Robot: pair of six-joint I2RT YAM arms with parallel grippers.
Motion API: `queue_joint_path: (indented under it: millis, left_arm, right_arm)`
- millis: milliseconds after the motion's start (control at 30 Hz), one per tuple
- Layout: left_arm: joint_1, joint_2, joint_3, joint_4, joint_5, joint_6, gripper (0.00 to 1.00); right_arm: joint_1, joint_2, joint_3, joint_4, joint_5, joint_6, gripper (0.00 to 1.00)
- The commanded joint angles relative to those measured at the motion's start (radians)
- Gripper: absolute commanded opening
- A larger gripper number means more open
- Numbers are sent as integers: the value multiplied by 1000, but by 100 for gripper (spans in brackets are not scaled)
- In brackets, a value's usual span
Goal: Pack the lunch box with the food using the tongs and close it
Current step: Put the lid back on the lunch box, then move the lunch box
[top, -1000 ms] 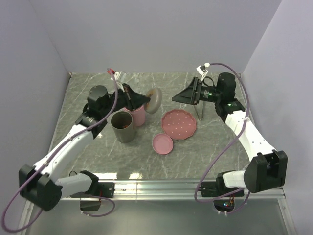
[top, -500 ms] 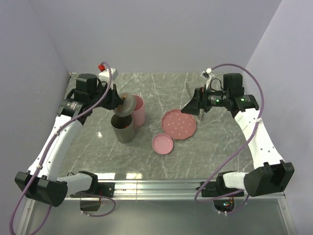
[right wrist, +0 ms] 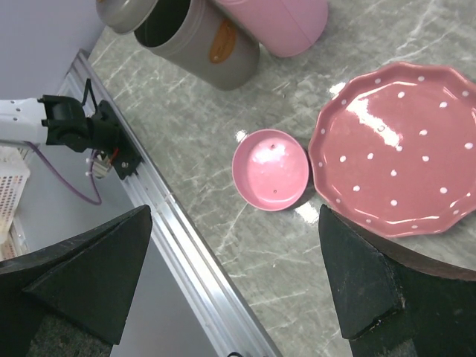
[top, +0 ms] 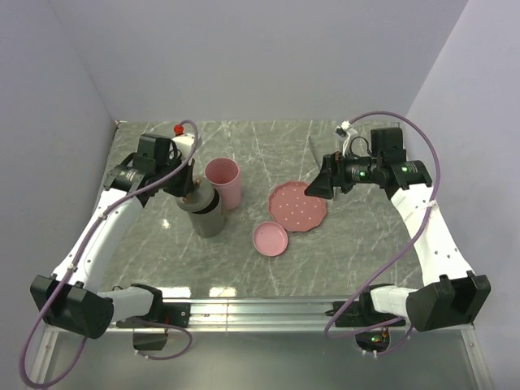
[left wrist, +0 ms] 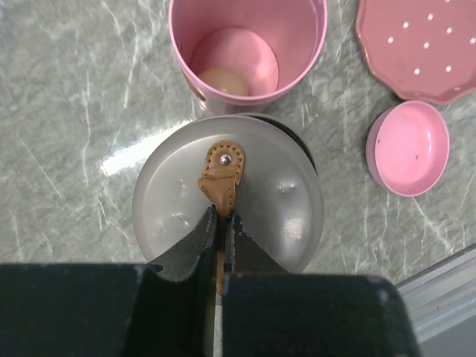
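Pinks, greys, a touch of tan.
Grey marbling with white veins across the table [top: 244, 252]; plain pink on the cup [left wrist: 301, 52], pale cream on the lump [left wrist: 225, 80] inside. Deeper pink with white dots on the plate [right wrist: 401, 149], flat pink on the small round dish [right wrist: 271, 169]. Dull grey on the canister [right wrist: 193, 52]; brushed silver on its lid [left wrist: 282, 216], tan stitched leather tab [left wrist: 222, 175]. Black on the left end effector [left wrist: 221, 223] and right end effector [right wrist: 236, 275]; purple cables [top: 382, 236].

from my left wrist the grey lid [left wrist: 275, 216] hid most of the mouth of the grey canister [top: 208, 221], the wall of the pink cup [left wrist: 301, 44] covered part of the pale lump [left wrist: 223, 80] inside, and the speckled plate [left wrist: 416, 52] ran off the upper right corner.
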Motion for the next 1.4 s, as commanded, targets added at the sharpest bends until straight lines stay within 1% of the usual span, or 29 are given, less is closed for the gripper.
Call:
queue_joint_path:
  millis: [0,333,433,700,1067,1333,1367]
  left_arm:
    - [-7,7,-15,36,6,7,0]
    - [-39,64,-18,71,12,-19,0]
    - [-69,70,-35,85,-22,-29,0]
    - [-102,85,-67,103,-59,-35,0]
    - [-100,85,-154,97,-82,-29,0]
    - [-68,68,-156,51,-184,23,0]
    - [-60,62,-155,42,-216,28,0]
  right_arm:
    - [-4,-33,-25,17,1,0,100]
    - [-4,-41,-50,32,-8,11,100]
    - [-4,-42,-53,35,-8,12,100]
    - [-4,-39,-62,37,-22,14,100]
    - [-4,-24,-58,37,-30,14,100]
    - [-3,-22,-56,28,-28,4,100]
    - [-3,-24,-58,31,-28,4,100]
